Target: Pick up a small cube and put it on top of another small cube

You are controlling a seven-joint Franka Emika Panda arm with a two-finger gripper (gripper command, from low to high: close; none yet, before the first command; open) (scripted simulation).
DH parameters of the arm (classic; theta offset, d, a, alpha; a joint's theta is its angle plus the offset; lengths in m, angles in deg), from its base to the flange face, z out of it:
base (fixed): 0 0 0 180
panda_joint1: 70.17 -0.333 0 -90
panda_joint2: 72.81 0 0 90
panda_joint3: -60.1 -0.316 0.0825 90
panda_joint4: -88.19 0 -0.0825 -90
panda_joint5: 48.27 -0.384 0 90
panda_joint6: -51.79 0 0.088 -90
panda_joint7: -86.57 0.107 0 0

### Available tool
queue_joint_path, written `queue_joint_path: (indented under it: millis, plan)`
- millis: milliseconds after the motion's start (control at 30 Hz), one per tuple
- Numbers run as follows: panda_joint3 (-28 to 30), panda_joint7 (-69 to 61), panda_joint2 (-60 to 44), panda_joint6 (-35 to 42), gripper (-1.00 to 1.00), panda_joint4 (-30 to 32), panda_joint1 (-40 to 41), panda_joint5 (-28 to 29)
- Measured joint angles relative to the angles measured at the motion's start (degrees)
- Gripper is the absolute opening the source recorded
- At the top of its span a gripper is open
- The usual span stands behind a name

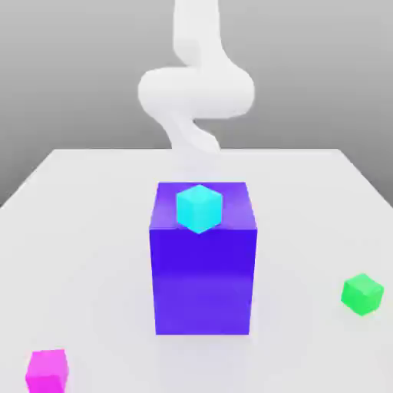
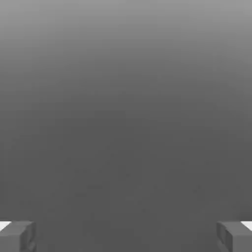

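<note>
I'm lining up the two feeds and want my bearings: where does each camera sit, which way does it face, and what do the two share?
Exterior view: off the arm, above the near table edge, facing the white arm across the blue-violet block, cyan cube, green cube and magenta cube.
Hand view: on the hand, facing plain grey; gripper fingertips wide apart.
Shared: no object; only the robot itself.

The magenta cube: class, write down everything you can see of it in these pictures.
The magenta cube is small, plain and glossy, a bright pink with a lighter top face and darker sides. It sits flat on the white table, turned slightly so two side faces show, near the front corner at the exterior view's left. Nothing touches it but the table; it stands well apart from the big blue-violet block.
</note>
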Motion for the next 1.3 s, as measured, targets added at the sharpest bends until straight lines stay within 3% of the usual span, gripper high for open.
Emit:
queue_joint_path:
  millis: [333, 600, 1100, 1133, 1300]
  plan:
    - [-4.3, 22.5, -21.3, -5.9, 0.0, -0.1, 12.4, 6.8]
    - [-2.9, 38.9, -37.8, -10.6, 0.0, -0.2, 18.3, 10.2]
    - [-0.3, 53.3, -67.2, -24.0, 0.0, -1.2, 23.9, 0.9]
    - [-0.1, 53.4, -69.2, -25.5, -1.0, -1.6, 23.7, 0.9]
    - [-0.1, 53.4, -69.2, -25.7, -1.0, -1.6, 23.7, 0.9]
